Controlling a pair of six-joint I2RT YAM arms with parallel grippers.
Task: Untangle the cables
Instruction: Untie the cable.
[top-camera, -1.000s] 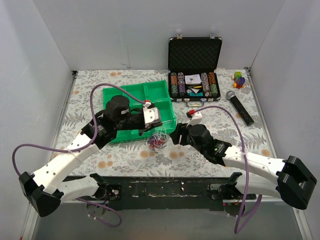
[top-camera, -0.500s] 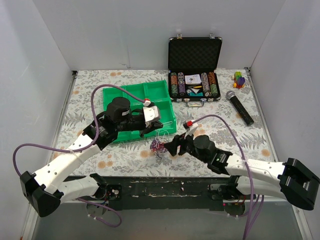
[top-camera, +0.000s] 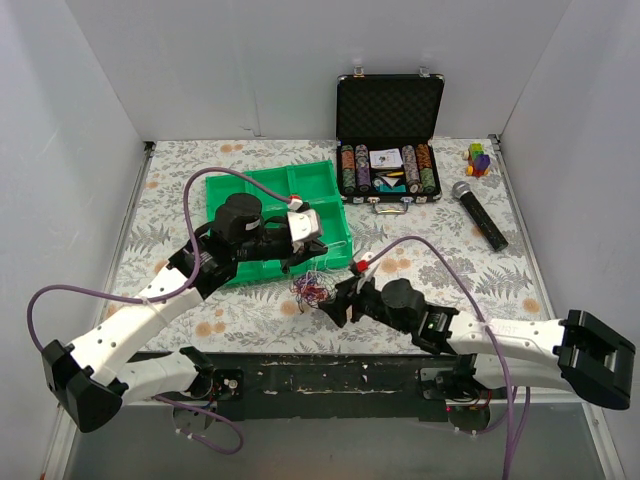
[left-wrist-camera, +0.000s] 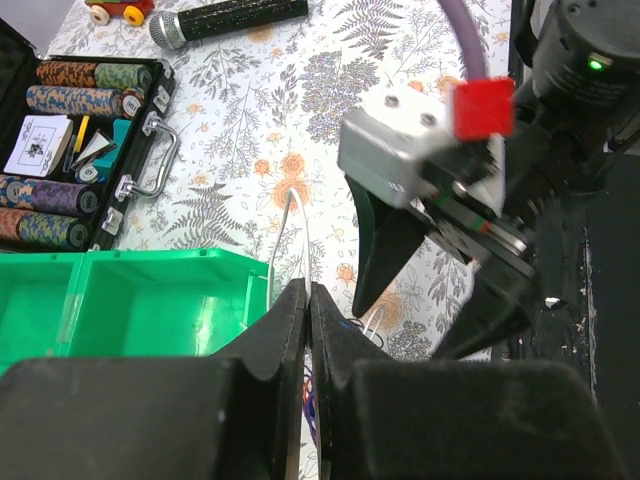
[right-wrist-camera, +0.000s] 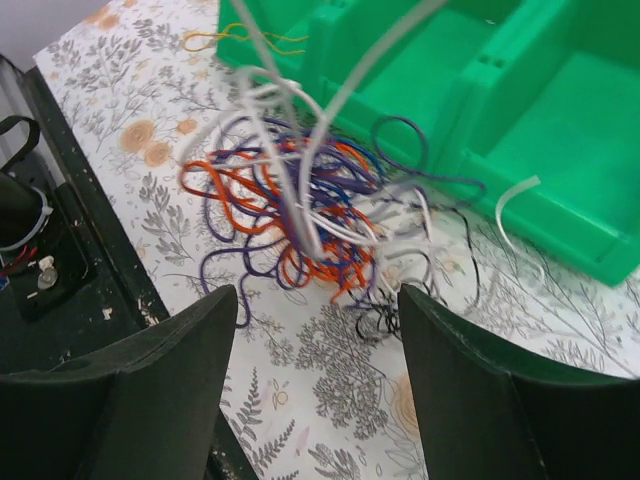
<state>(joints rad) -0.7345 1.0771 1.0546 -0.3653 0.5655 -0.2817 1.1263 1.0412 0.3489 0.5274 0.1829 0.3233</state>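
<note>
A tangle of thin cables (top-camera: 312, 290) in orange, purple-blue, white and black hangs from my left gripper above the floral table just in front of the green tray (top-camera: 262, 189). In the right wrist view the tangle (right-wrist-camera: 310, 220) sits just beyond my open right gripper (right-wrist-camera: 318, 330), whose jaws stand wide apart with nothing between them. My left gripper (left-wrist-camera: 307, 300) is shut on a white cable (left-wrist-camera: 300, 240) that runs up out of its jaws. In the top view the left gripper (top-camera: 312, 258) is at the tray's near right corner, above the tangle, and the right gripper (top-camera: 335, 298) is just right of it.
An open black case of poker chips (top-camera: 388, 165) stands at the back. A microphone (top-camera: 480, 213) lies to its right, with a small coloured toy (top-camera: 479, 158) behind it. The green tray's (right-wrist-camera: 560, 110) wall is close behind the tangle. The table's dark front edge (top-camera: 330, 365) is near.
My right gripper has moved left and toward the near edge, closing in on the tangle. The tangle has shifted slightly left. My left gripper has stayed at the tray corner.
</note>
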